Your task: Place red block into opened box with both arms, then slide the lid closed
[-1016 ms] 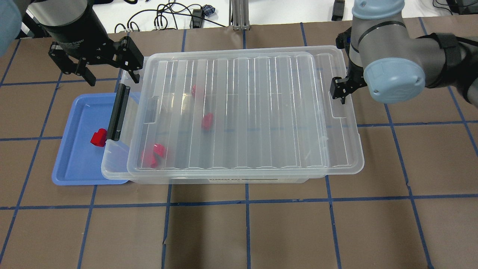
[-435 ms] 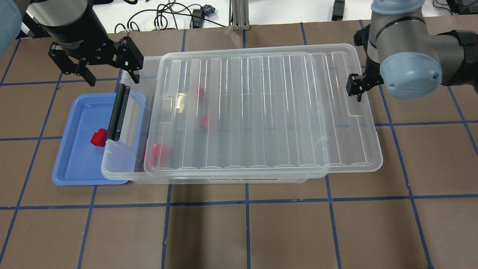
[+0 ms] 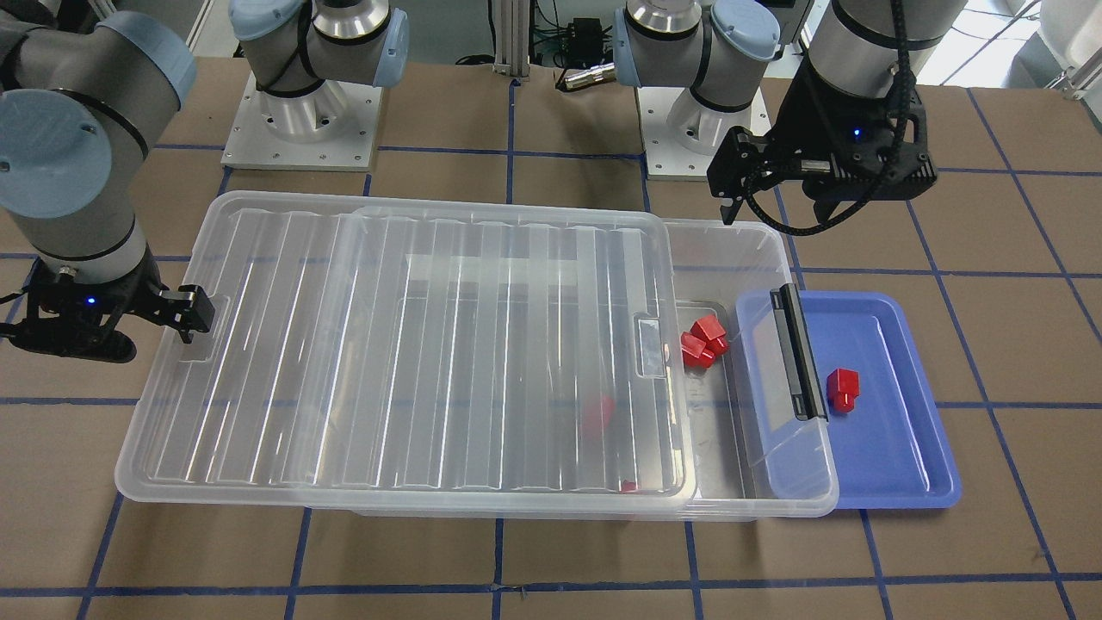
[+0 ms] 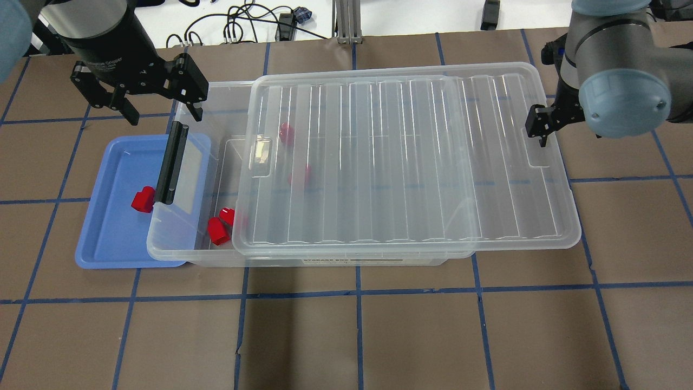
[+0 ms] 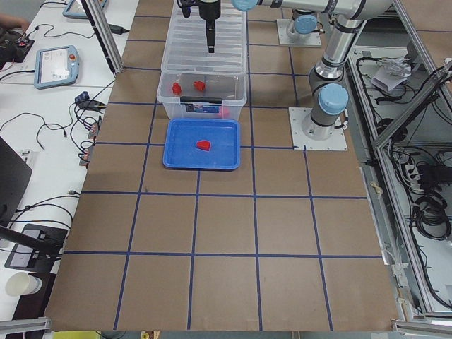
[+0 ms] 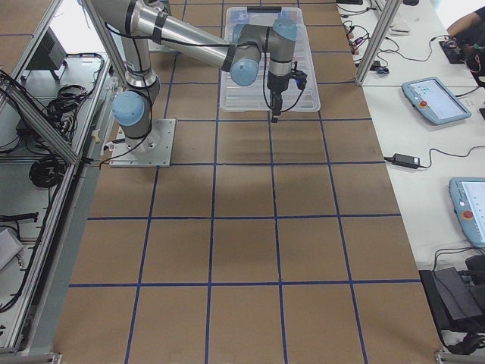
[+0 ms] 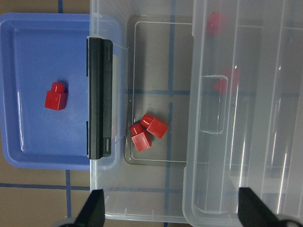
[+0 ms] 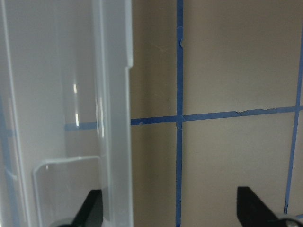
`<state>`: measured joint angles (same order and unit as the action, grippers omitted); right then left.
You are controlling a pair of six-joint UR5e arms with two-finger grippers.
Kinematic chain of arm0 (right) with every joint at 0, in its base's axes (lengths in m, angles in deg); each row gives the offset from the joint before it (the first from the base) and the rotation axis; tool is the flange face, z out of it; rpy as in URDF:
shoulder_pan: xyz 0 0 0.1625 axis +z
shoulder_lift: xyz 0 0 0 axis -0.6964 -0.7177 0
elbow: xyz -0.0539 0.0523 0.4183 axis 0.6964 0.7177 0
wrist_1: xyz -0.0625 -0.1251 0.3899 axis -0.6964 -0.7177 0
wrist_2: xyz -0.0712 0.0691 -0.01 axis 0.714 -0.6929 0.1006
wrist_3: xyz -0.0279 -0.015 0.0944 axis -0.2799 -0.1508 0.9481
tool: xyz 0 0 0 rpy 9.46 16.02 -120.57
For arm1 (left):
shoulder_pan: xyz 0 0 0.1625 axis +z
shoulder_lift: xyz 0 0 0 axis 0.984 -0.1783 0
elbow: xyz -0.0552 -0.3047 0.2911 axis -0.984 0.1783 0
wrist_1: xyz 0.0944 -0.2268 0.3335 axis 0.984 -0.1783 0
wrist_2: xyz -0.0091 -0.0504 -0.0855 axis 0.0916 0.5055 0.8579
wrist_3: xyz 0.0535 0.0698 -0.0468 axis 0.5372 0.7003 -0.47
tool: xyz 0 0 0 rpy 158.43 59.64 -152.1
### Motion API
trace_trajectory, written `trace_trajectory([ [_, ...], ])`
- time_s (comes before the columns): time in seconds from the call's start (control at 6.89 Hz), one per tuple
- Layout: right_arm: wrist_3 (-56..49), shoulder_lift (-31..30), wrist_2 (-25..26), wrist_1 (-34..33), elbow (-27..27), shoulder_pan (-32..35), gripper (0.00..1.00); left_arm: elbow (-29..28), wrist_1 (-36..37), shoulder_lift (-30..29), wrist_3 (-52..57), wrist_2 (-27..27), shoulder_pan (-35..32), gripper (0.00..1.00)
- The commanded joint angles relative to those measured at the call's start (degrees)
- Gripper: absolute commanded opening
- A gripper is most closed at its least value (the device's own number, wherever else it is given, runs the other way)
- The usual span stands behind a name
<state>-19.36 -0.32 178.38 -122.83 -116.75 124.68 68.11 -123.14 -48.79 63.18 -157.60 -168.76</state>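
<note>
Red block [image 7: 57,96], whole in left wrist view

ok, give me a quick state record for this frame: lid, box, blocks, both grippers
lid: offset toward right arm, overhanging the box there
box: handle end uncovered, sits over blue tray edge
blocks: two in open gap, more under lid; one block on tray
left gripper: open, empty, above handle end
right gripper: open, at lid's end tab

Red block [image 4: 143,199] (outside box [image 4: 168,238]), clear lid [image 4: 411,162] offset, partly covering
</note>
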Motion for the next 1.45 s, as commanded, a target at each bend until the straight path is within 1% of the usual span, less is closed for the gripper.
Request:
trace_trajectory([
  [0.0, -0.2, 0.0, 0.0, 0.2, -0.1, -2.2, 1.0, 0.0, 0.0, 0.0, 0.0, 0.0, 0.0, 1.0],
  [0.58, -0.2, 0.0, 0.0, 0.4, 0.0, -5.1, 1.0, 0.6, 0.1, 0.2, 0.0, 0.0, 0.2, 1.0],
  [0.73, -0.2, -0.2, 0.0, 0.6, 0.0, -5.1, 1.0, 0.7, 0.2, -0.3, -0.1, 0.1, 0.1, 1.0],
  [0.87, -0.2, -0.3, -0.4, 0.7, 0.3, -5.0, 1.0, 1.2, -0.5, 0.8, 0.1, 0.0, -0.1, 1.0],
  [1.02, -0.2, -1.0, -0.7, 0.5, 0.8, -4.6, 1.0, 0.6, 0.0, 0.2, 0.1, 0.0, 0.0, 1.0],
  [1.16, -0.5, -1.2, -2.3, 0.7, 4.1, -3.3, 1.0, 1.3, -0.2, 0.3, 0.0, -0.1, -0.1, 1.0],
  [1.31, -1.3, -1.3, -6.8, 5.8, 9.9, -0.2, 1.0, 1.0, -0.5, 0.9, 0.1, -0.3, 0.0, 1.0],
])
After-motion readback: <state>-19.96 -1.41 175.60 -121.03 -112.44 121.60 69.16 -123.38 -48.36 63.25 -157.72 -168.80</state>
